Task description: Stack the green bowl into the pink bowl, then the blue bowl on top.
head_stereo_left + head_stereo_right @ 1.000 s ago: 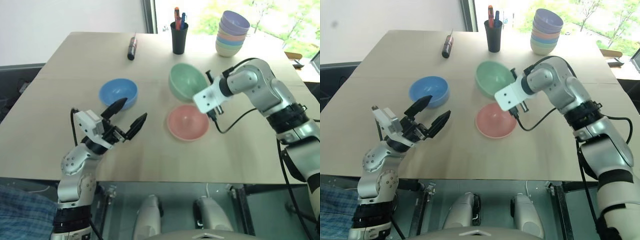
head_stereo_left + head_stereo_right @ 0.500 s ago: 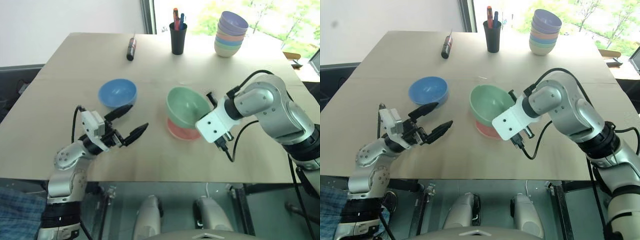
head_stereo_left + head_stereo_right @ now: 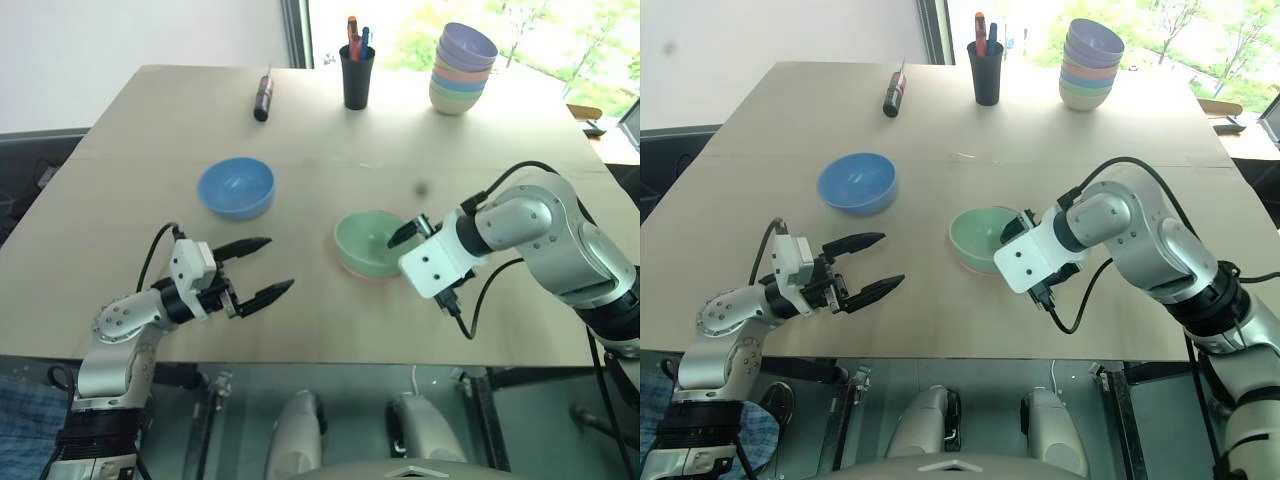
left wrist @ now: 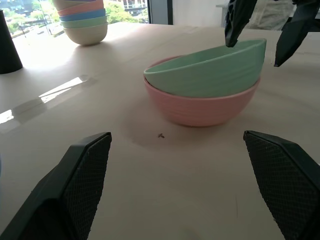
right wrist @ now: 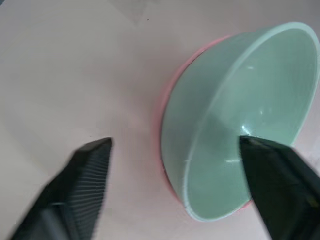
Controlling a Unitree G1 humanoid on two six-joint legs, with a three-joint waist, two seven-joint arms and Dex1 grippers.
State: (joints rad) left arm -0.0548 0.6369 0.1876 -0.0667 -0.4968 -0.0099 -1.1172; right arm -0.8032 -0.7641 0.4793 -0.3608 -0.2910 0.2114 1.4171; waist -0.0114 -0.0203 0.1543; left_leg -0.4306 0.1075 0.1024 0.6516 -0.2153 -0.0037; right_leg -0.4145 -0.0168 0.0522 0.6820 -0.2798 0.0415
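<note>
One green bowl [image 3: 368,240] sits tilted in one pink bowl [image 4: 200,111], one blue bowl [image 3: 236,186] apart, between two tools, left [image 3: 256,268] and right [image 4: 260,25], both spread open.

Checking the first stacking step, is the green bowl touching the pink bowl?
Touching. The left wrist view shows the green bowl nested, slightly tilted, inside the pink bowl.

No readable text, labels or numbers anywhere (bowls plain, unmarked).
</note>
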